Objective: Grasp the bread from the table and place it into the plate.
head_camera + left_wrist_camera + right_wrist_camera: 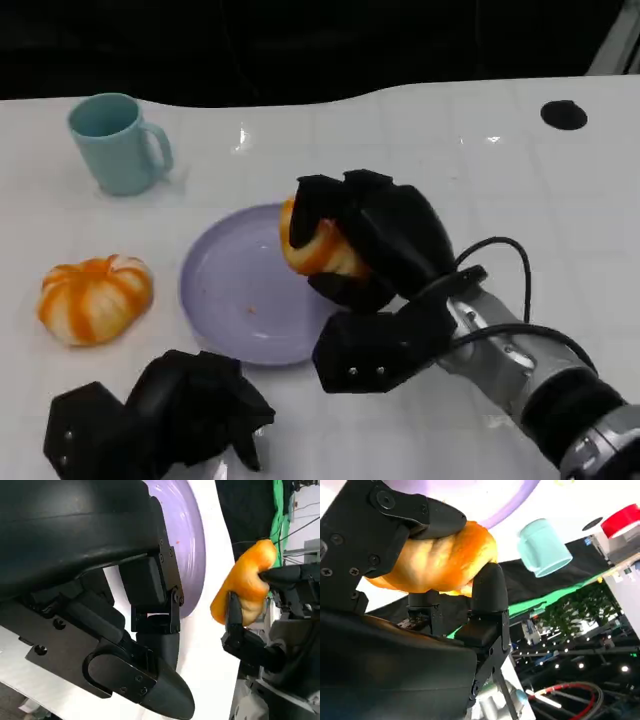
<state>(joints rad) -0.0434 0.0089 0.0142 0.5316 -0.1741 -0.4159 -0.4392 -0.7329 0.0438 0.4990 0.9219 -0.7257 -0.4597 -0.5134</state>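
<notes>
Head view: right hand [375, 250] grips bread [318, 247] above the plate [235, 300] rim; left hand [175, 415] low, fingers curled, holding nothing. Pumpkin-shaped bun [95, 298] and mug [118, 143] stand apart.

Left wrist view: bread [245, 582] held clear of plate [192, 545].

Right wrist view: fingers [487, 592] wrapped round bread [437, 560]; mug [545, 547] beyond.

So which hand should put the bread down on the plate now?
The right hand. It already grips the bread over the right rim of the purple plate. The left hand sits near the table's front edge, holding nothing.
</notes>
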